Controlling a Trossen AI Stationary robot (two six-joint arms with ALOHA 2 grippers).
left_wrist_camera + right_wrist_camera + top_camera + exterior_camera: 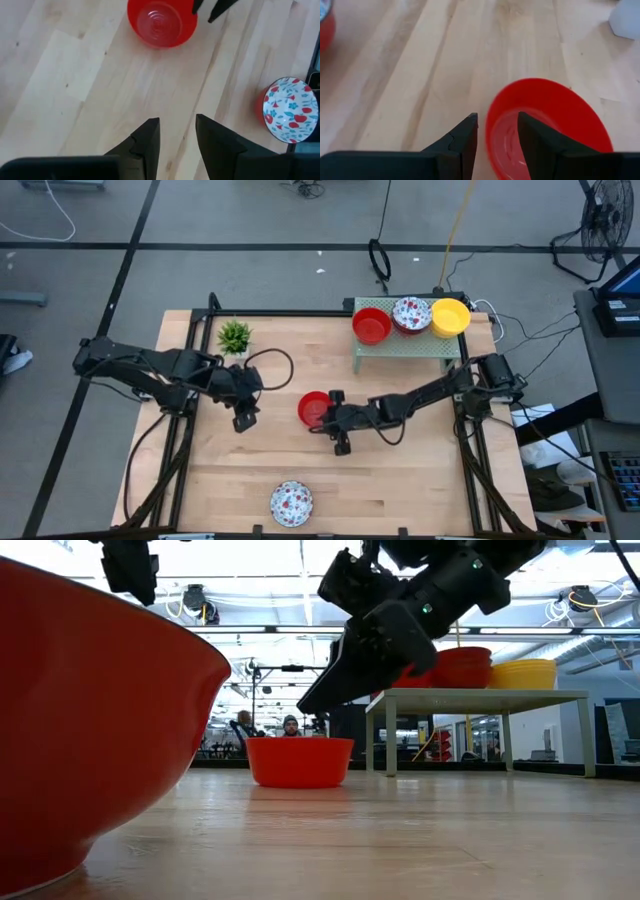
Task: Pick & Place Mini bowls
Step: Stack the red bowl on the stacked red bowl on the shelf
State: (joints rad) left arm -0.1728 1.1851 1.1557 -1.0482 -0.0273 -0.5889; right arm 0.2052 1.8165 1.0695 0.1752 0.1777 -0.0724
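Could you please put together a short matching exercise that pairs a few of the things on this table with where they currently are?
Column one:
1. yellow bowl
2. lone floral bowl
3. potted plant
4. red bowl at mid-table

Column two:
A. at the table's near edge, apart from both arms
B. at the tips of the right hand, one finger over its rim
C. on the small green stand, at its right end
D. at the table's far-left corner, beyond the left hand

Pairs: 1-C, 2-A, 3-D, 4-B
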